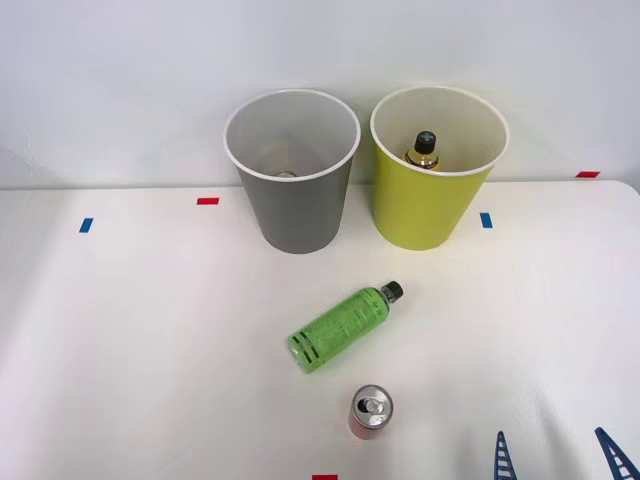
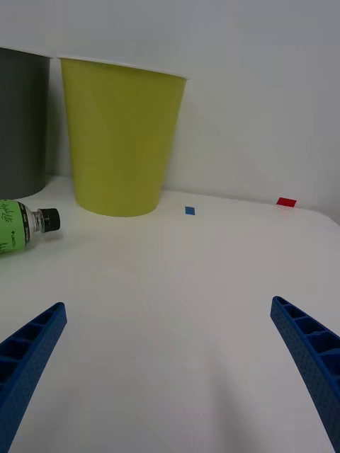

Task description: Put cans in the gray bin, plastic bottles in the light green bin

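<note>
A green plastic bottle (image 1: 342,326) with a black cap lies on its side mid-table; its cap end (image 2: 21,225) shows in the right wrist view. A small red can (image 1: 370,411) stands upright just in front of it. Behind stand the gray bin (image 1: 296,215) and, to its right, the light green bin (image 1: 425,208) (image 2: 122,138), which holds a bottle with black cap and gold neck (image 1: 424,148). My right gripper (image 1: 560,458) (image 2: 170,368) is open at the front right of the table, right of the can, holding nothing. Something pale rests at the gray bin's bottom.
Small red and blue tape marks (image 1: 207,201) (image 1: 486,219) dot the white table. A white wall rises directly behind the bins. The gray bin's side (image 2: 21,127) stands beside the light green one in the right wrist view.
</note>
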Tool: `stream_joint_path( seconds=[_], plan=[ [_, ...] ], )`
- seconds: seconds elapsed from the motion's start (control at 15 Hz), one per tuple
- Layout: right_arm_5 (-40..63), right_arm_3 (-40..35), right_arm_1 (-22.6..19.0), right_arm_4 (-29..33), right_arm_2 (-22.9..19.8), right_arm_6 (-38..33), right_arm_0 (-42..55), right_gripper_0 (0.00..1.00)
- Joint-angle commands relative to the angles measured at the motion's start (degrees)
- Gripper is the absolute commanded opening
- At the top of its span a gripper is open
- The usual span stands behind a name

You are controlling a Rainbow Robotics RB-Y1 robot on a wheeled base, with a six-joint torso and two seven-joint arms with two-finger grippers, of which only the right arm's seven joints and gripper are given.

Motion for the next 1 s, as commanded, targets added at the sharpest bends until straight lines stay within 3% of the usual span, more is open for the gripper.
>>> stream_joint_path(
  seconds=[0.07, 1.0],
  plan=[
    [0.0, 0.0, 0.0, 0.0, 0.0, 0.0, 0.0, 1.0],
    [0.0, 0.0, 0.0, 0.0, 0.0, 0.0, 0.0, 1.0]
  ],
)
